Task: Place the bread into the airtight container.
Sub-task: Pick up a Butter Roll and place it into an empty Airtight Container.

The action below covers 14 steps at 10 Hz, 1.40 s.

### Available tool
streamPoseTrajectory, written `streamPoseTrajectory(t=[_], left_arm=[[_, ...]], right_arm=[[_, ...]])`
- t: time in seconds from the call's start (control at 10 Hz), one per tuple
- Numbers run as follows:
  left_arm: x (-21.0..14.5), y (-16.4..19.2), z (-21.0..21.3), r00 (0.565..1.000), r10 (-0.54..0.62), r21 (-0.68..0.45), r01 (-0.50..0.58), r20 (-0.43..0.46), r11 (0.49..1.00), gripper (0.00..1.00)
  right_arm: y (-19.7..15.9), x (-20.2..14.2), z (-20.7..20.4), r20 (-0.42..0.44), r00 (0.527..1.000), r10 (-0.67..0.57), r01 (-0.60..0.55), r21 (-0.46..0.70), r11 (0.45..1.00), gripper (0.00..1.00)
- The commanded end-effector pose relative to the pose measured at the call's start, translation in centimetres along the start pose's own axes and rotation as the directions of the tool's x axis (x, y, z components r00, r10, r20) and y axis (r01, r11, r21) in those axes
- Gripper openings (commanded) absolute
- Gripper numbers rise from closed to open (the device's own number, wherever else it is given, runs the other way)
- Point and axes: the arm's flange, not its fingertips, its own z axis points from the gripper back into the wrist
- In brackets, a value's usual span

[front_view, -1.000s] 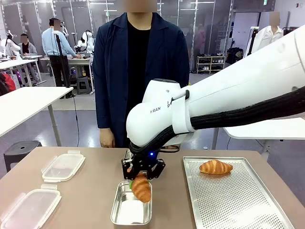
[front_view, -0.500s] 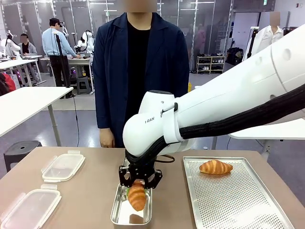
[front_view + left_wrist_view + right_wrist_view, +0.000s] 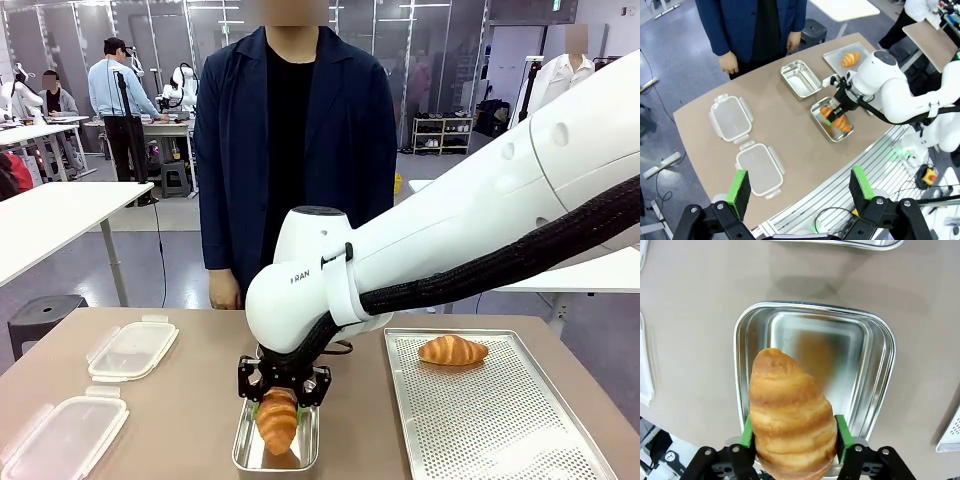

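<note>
My right gripper (image 3: 280, 393) is shut on the bread, a golden croissant (image 3: 277, 420), with a green pad pressed against each side of it. The croissant (image 3: 790, 412) hangs tip-down into the airtight container (image 3: 239, 450), a shiny steel tub near the table's front edge. From the right wrist, the tub's (image 3: 879, 365) bare floor shows beyond the croissant. My left gripper (image 3: 800, 192) is open high above the table and holds nothing. It looks down on the tub (image 3: 816, 111) and the right gripper (image 3: 837, 107).
A perforated steel tray (image 3: 500, 420) at the right carries a second croissant (image 3: 453, 350). Two clear plastic lids (image 3: 132, 350) (image 3: 62, 438) lie at the left. Another steel tub (image 3: 800, 79) sits nearer the person, who stands at the far edge with hands down.
My right arm has come down and toward the near edge, carrying the croissant from above the tub's far end down into it.
</note>
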Motion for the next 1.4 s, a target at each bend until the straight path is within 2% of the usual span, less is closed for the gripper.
streamPoseTrajectory(t=[0.0, 0.3, 0.4, 1.3], left_arm=[[-0.01, -0.09, 0.08, 1.0, -0.024, -0.014, 0.024, -0.001, 1.0, 1.0], [-0.01, -0.09, 0.08, 1.0, -0.024, -0.014, 0.024, -0.001, 1.0, 1.0], [-0.01, -0.09, 0.08, 1.0, -0.024, -0.014, 0.024, -0.001, 1.0, 1.0], [-0.01, -0.09, 0.08, 1.0, -0.024, -0.014, 0.024, -0.001, 1.0, 1.0]], right_arm=[[0.94, 0.14, -0.13, 0.041, 0.998, -0.042, 0.042, -0.011, 0.999, 1.0], [0.81, 0.15, 0.16, 0.05, 0.998, -0.046, 0.048, -0.021, 0.999, 1.0], [0.59, 0.38, 0.19, 0.022, 1.0, 0.009, -0.008, -0.011, 1.0, 1.0], [-0.03, 0.15, 0.11, 0.011, 1.0, -0.008, 0.008, -0.008, 1.0, 1.0]])
